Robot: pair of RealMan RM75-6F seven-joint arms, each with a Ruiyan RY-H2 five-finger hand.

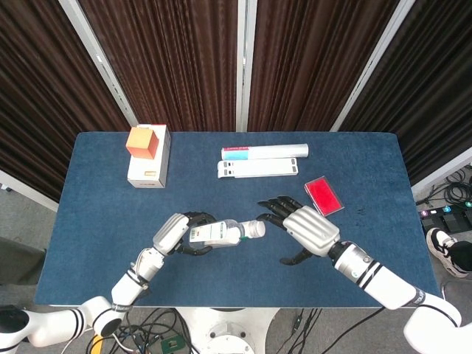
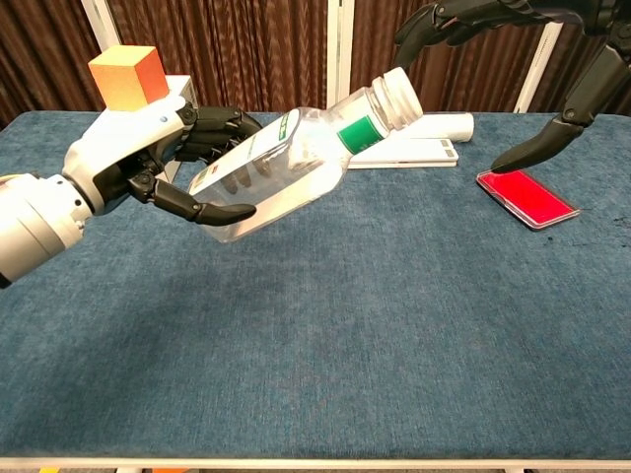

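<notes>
Your left hand (image 2: 148,163) grips the clear plastic bottle (image 2: 296,163), tilted above the blue table (image 2: 394,335), its white cap end toward your right hand (image 1: 306,228), whose fingers are spread wide, holding nothing, just beside the cap.

So here's what my arms look like up close. Both are glossy white tubes with black rings at the wrists, kind of like banded cuffs. My left robot hand (image 2: 158,163) has a ribbed silvery grey shell over the back and matte black fingers (image 2: 212,210) that taper to pointy tips. My right robot hand (image 1: 306,228) is the same on top: the back plate is silvery grey with ribbed grooves running across it, and its fingers (image 1: 274,206) are the same matte black. The forearm behind it goes white, black band, white again. Down by my base there's a messy bundle of black cables.
</notes>
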